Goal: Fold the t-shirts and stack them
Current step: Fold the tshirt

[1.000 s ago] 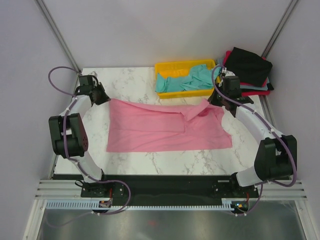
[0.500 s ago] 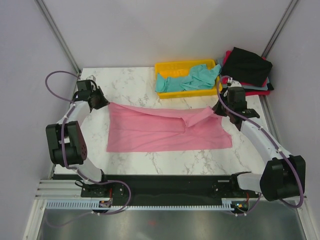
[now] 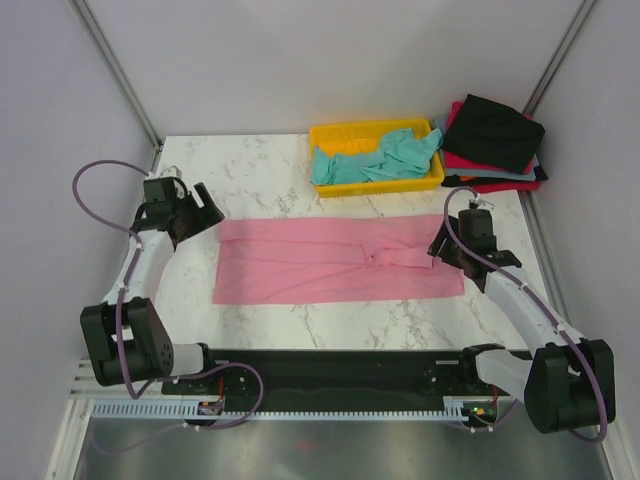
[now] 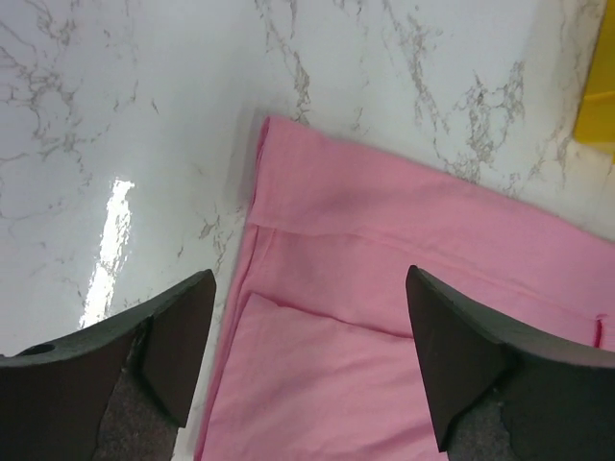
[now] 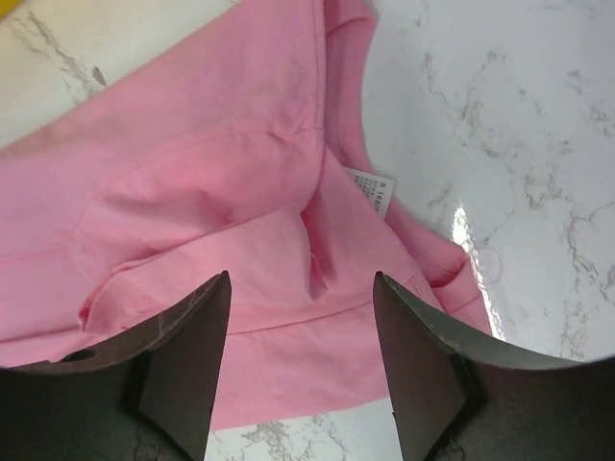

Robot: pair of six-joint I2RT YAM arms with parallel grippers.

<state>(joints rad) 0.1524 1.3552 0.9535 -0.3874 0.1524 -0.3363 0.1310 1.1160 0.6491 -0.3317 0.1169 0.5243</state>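
Pink t-shirt [image 3: 330,262] flat, left end effector [image 3: 208,207], right end effector [image 3: 438,247] above opposite ends, both spread, empty

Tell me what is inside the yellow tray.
A crumpled teal t-shirt fills the yellow tray, one end draped over its right rim. The tray's floor is covered, so anything beneath the shirt is hidden.

Left hand [image 4: 307,286] (fingers spread) above pink t-shirt [image 4: 404,221]

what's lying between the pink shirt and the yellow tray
Nothing but a bare strip of marble table separates the pink shirt from the yellow tray. The top external view shows this best.
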